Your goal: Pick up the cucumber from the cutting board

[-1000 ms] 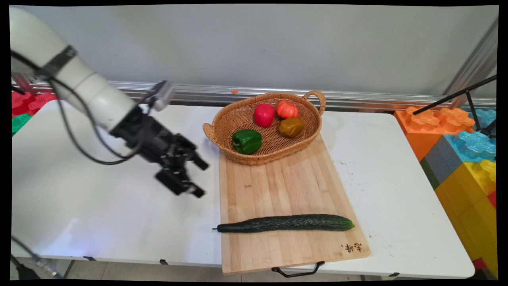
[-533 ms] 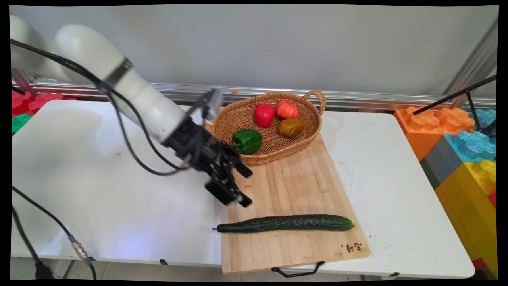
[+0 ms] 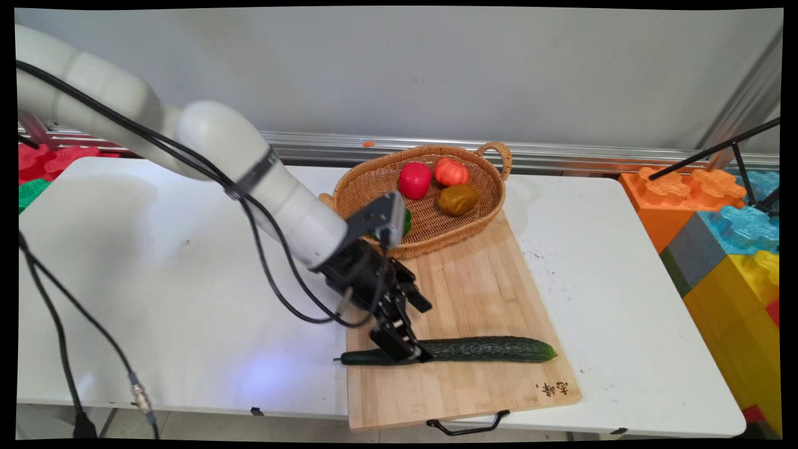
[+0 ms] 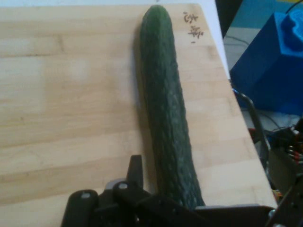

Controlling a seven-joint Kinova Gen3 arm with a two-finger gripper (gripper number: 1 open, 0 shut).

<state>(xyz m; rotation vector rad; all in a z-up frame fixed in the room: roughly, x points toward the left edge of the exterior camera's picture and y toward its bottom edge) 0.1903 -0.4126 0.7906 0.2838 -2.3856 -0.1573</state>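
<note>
The white table [image 3: 156,299] is seen whole in the main view only; the hand view is mostly filled by the cutting board [image 4: 71,118]. On the board [image 3: 474,293], at its far end, a wicker basket [image 3: 374,181] is seen in the main view alone, holding a red pepper [image 3: 414,179], an orange tomato-like piece [image 3: 450,171], a brown piece [image 3: 457,199] and a green pepper [image 3: 406,221] mostly hidden by the arm. Coloured blocks [image 3: 729,249] are stacked off the board's right side.

The cucumber [image 3: 486,349] lies flat across the board's near part, its long axis parallel to the board's near edge, thin stem end at the board's left edge, blunt end toward the burnt mark [image 3: 552,388]. In the hand view the cucumber [image 4: 165,118] runs up the frame, away from the hand.

The gripper [image 3: 414,330] is spread wide, one finger [image 3: 399,342] overlapping the cucumber's stem half in the main view, the other above bare board.
</note>
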